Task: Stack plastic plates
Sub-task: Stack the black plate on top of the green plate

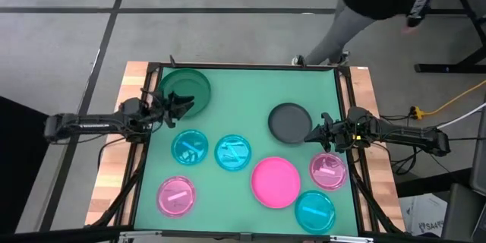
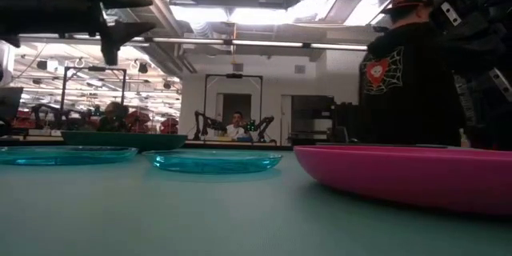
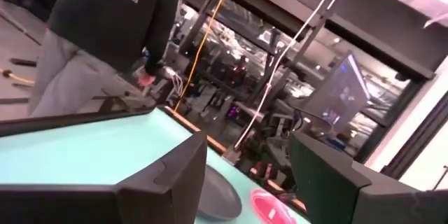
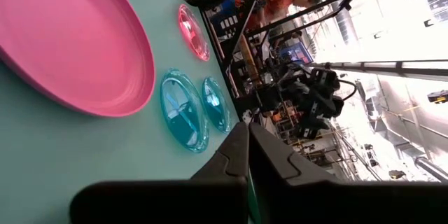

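Eight plates lie flat and apart on the green mat. The dark green plate (image 1: 184,89) sits at the far left and the dark grey plate (image 1: 289,121) right of centre. Three cyan plates (image 1: 189,147) (image 1: 233,153) (image 1: 314,211), the solid pink plate (image 1: 276,182) and two translucent pink plates (image 1: 176,197) (image 1: 328,170) fill the near half. My left gripper (image 1: 184,107) is open, over the green plate's near rim and high above the table in the low view (image 2: 112,24). My right gripper (image 1: 312,135) is shut (image 4: 248,140), beside the grey plate's near right rim.
A person (image 1: 364,0) stands just beyond the table's far right corner. A raised dark frame (image 1: 250,67) runs round the mat, with wooden table edges (image 1: 114,144) outside it. Bare mat (image 1: 235,99) lies between the green and grey plates.
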You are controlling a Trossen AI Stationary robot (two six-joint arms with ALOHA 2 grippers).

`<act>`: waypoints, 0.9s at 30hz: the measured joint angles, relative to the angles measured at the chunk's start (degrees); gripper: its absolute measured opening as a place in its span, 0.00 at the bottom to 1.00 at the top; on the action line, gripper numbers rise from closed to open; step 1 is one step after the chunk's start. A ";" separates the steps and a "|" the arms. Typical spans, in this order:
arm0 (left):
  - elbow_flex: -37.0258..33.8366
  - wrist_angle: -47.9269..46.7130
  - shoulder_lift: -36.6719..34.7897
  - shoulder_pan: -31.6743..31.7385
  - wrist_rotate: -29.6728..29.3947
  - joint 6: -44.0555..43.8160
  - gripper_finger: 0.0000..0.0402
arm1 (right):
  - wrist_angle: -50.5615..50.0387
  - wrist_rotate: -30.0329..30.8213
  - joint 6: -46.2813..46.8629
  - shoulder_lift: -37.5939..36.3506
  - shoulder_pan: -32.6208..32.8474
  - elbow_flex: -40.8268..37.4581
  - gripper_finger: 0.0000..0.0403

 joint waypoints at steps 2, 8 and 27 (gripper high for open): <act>2.49 0.65 5.82 -1.08 -1.36 0.04 0.49 | 0.00 0.00 0.00 0.00 0.01 0.00 0.01; 14.32 0.28 23.91 -2.57 -2.39 0.08 0.48 | 0.00 0.00 0.00 0.00 -0.01 0.00 0.01; 63.78 -24.13 70.28 -2.55 -2.03 -1.23 0.48 | -0.01 -0.02 0.00 0.00 0.01 0.00 0.01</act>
